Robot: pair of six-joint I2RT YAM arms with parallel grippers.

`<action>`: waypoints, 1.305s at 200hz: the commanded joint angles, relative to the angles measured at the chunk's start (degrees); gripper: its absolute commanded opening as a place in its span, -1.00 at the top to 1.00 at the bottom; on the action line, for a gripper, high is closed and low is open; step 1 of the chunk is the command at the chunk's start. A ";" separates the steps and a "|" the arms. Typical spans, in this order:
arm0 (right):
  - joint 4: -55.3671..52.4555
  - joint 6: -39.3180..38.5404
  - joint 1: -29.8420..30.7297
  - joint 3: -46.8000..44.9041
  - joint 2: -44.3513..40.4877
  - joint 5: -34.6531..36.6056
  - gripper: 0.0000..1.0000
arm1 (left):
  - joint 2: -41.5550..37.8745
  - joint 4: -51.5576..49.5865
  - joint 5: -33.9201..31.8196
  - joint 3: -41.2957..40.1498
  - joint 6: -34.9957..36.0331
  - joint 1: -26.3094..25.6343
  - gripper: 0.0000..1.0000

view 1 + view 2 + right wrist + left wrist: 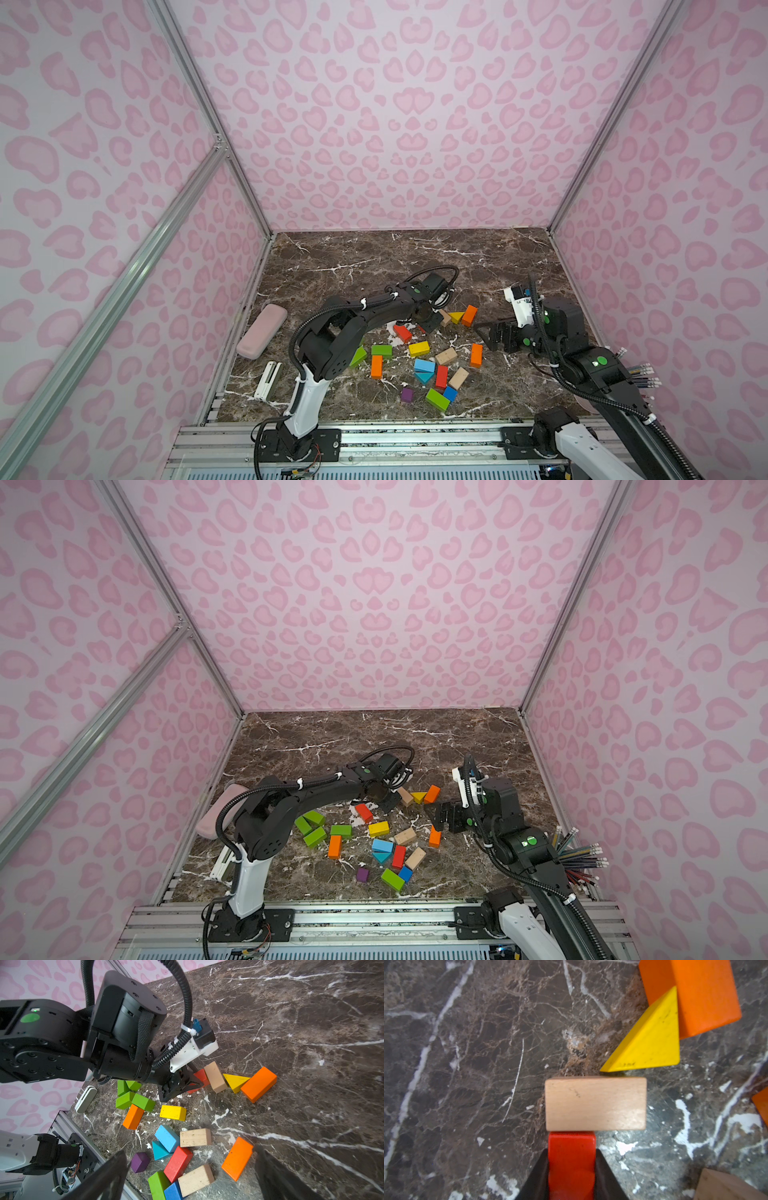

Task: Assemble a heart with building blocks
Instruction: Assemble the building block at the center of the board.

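Placing step, I judge: the left end effector (572, 1159) is clamped on a red block (571, 1142), whose tip touches the tan brick (596, 1103) just ahead. (The right end effector (191, 1150) gapes wide, empty.) Next: let go gently, retreat straight back.

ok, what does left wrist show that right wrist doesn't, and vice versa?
Only left wrist: a clear look at the left gripper shut on the red wooden block, whose end sits against the plain tan wooden brick. Only right wrist: the open right gripper, the left arm, a purple wooden cube and green wooden blocks. Both: red block, tan brick, yellow triangular wooden prism, orange wooden brick beside it.
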 commanded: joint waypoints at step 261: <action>-0.87 13.03 6.38 -3.05 5.70 15.66 -0.86 | -27.24 -0.80 3.63 -3.59 -1.82 -0.01 -0.37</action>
